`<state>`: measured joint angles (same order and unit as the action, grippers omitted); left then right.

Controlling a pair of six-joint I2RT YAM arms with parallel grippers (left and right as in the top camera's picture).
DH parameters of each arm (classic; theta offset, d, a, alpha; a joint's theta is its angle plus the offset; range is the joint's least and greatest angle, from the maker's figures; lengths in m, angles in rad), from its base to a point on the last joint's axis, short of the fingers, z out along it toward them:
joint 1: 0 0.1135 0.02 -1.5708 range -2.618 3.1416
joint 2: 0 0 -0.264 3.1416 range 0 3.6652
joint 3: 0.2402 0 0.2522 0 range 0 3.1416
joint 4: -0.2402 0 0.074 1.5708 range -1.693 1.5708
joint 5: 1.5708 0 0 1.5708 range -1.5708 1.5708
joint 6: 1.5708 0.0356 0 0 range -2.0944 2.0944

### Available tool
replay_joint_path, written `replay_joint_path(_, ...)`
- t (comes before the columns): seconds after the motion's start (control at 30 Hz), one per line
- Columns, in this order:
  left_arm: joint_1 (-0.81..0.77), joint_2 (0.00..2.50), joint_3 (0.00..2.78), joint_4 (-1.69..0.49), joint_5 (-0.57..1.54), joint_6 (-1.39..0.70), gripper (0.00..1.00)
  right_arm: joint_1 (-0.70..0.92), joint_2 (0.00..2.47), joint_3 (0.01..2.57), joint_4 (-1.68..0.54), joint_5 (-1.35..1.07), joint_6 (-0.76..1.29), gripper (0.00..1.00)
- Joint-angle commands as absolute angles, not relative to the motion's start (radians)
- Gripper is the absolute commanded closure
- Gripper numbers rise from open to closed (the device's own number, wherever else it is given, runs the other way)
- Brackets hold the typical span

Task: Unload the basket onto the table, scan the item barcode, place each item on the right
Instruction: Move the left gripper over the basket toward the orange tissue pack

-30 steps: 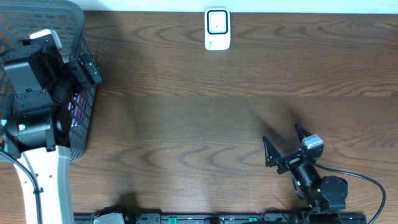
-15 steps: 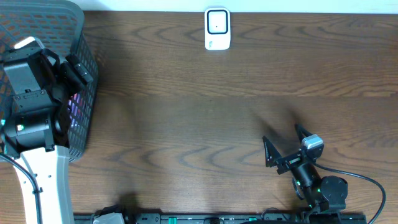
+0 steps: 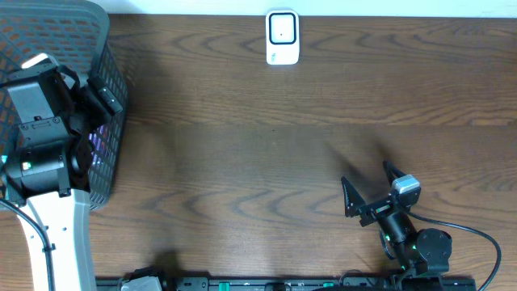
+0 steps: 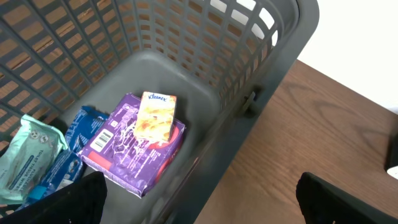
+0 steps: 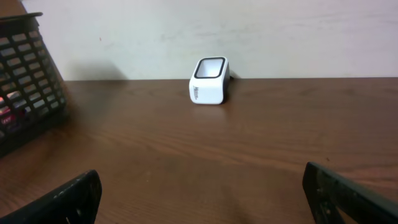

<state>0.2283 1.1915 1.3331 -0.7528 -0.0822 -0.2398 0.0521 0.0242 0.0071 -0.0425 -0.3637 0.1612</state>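
Observation:
A grey mesh basket [image 3: 111, 121] stands at the table's left end. Inside it, in the left wrist view, lie the items: a purple packet [image 4: 134, 149] with a white barcode label, a yellow Kleenex pack [image 4: 157, 116] on top of it, a blue packet [image 4: 79, 127] and a pale green wipes pack [image 4: 26, 158]. My left gripper [image 4: 202, 199] hangs open above the basket's right wall [image 4: 249, 106], holding nothing. The white scanner [image 3: 282, 37] stands at the far edge, also facing the right wrist view as the scanner [image 5: 209, 81]. My right gripper [image 3: 370, 184] is open and empty, low near the front right.
The brown wooden table [image 3: 258, 137] spreads between basket and scanner. A pale wall [image 5: 249, 31] rises behind the scanner. The basket's corner [image 5: 28, 81] shows at the left of the right wrist view.
My left gripper has shifted a little to the left, further over the basket. The right arm has not moved.

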Motion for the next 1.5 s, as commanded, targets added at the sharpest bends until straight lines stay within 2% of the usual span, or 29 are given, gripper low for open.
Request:
replay_joint_path(0.0, 0.233, 1.195, 1.343, -0.754, -0.097, -0.249, 0.02, 0.058, 0.02, 0.006, -0.048, -0.368, 0.175, 0.01)
replay_joint_path(0.93, 0.233, 1.195, 1.343, -0.755, -0.09, -0.25, 0.02, 0.058, 0.02, 0.006, -0.048, -0.369, 0.175, 0.01)
replay_joint_path(1.2, 0.233, 1.195, 1.343, -0.739, -0.007, -0.25, 0.02, 0.058, 0.02, 0.006, -0.048, -0.369, 0.175, 0.01)
replay_joint_path(1.47, 0.233, 1.195, 1.343, -0.736, -0.007, -0.41, 0.02, 0.058, 0.02, 0.006, -0.048, -0.369, 0.175, 0.01)
